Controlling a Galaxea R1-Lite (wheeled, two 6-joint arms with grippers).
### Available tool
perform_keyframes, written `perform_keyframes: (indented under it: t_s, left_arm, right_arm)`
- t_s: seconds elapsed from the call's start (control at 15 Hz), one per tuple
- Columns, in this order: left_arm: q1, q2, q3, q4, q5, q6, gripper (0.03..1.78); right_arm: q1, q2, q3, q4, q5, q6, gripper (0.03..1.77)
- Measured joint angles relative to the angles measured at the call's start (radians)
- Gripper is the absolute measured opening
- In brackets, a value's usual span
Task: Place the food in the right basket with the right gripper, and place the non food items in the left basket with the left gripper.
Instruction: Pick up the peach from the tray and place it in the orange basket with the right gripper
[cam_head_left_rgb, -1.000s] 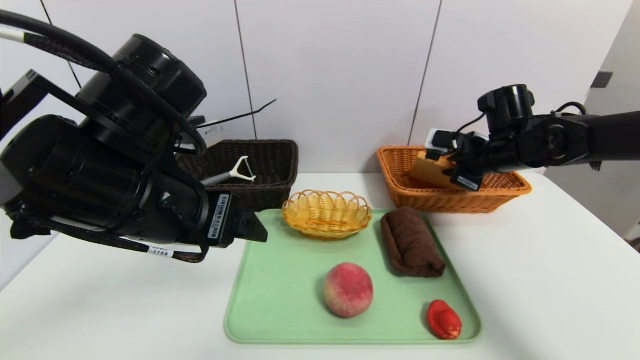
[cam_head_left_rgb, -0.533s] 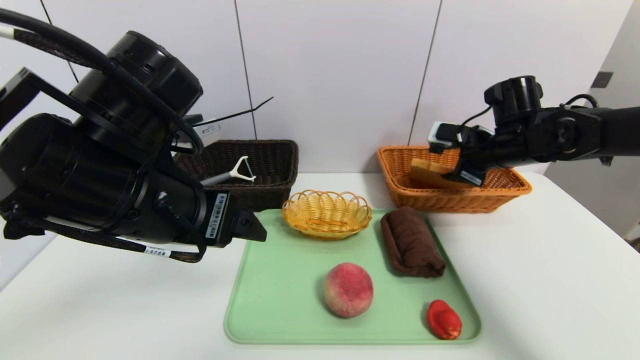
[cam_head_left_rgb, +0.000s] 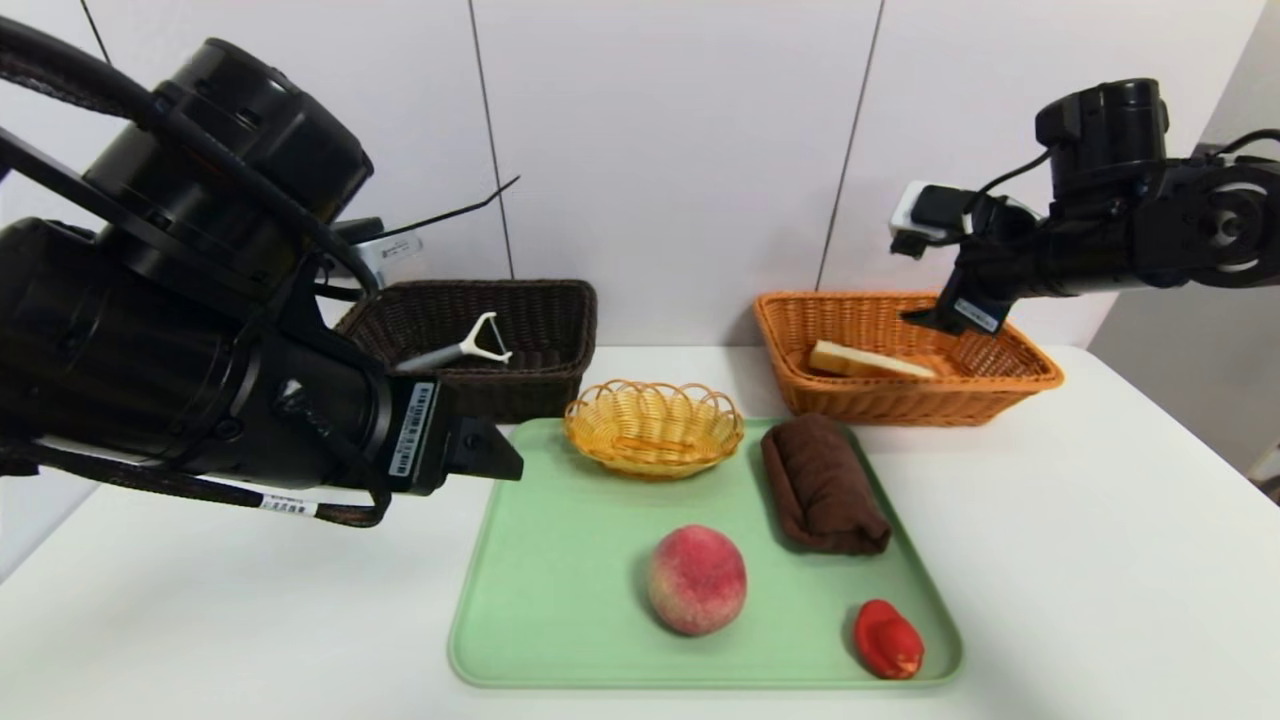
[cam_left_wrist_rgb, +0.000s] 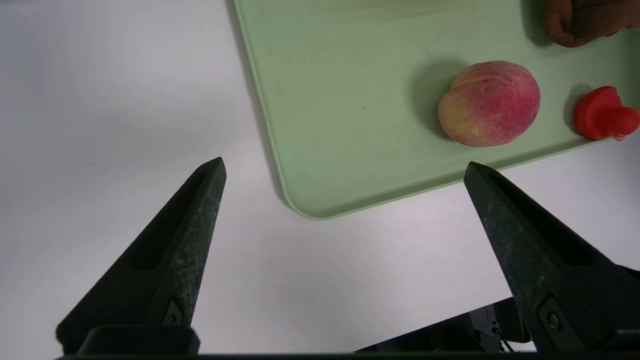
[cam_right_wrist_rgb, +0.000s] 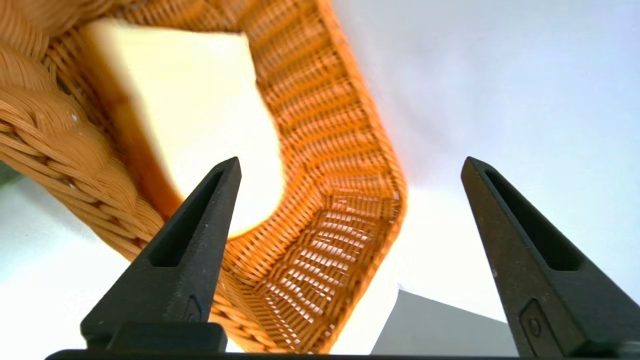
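The right gripper (cam_head_left_rgb: 940, 318) has let go and risen, jaws spread; the bread (cam_head_left_rgb: 868, 361) now lies in the orange basket (cam_head_left_rgb: 1020, 385), upper right. The left gripper (cam_left_wrist_rgb: 345, 167) hovers released.

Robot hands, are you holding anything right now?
Nothing is held. The right end effector is open above the orange basket, where the bread slice lies. The left end effector is open too.

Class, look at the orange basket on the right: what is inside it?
One slice of bread lies flat inside the orange basket. The open right gripper hangs above it. The basket's near wall hides part of the floor from my head camera, but my right wrist camera sees down into it.
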Motion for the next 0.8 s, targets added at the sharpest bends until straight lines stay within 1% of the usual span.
perform_keyframes:
  t_s: [0.07,0.2,0.33,0.47,0.67,0.73,0.8]
  left_arm:
    - [0.000,-0.004,0.000,0.000,0.000,0.001,1.69]
    - [0.000,-0.016,0.000,0.000,0.000,-0.002,1.69]
    - [0.000,-0.028,0.001,0.000,0.001,-0.004,1.69]
    - [0.000,-0.043,0.008,0.000,0.001,-0.005,1.69]
    - [0.000,-0.067,0.015,0.000,0.001,-0.006,1.69]
    - [0.000,-0.074,0.015,0.000,0.001,-0.006,1.69]
    - [0.000,-0.080,0.016,0.000,0.001,-0.010,1.69]
  right_arm:
    - [0.004,-0.016,0.000,0.000,-0.001,0.014,1.56]
    - [0.025,-0.047,-0.004,0.032,-0.002,0.072,1.59]
    - [0.060,-0.078,-0.030,0.117,-0.003,0.169,1.62]
    - [0.109,-0.106,-0.057,0.198,-0.006,0.291,1.64]
    - [0.229,-0.150,-0.094,0.336,-0.009,0.555,1.66]
    - [0.273,-0.165,-0.099,0.385,-0.009,0.634,1.67]
    - [0.308,-0.177,-0.101,0.418,-0.009,0.692,1.67]
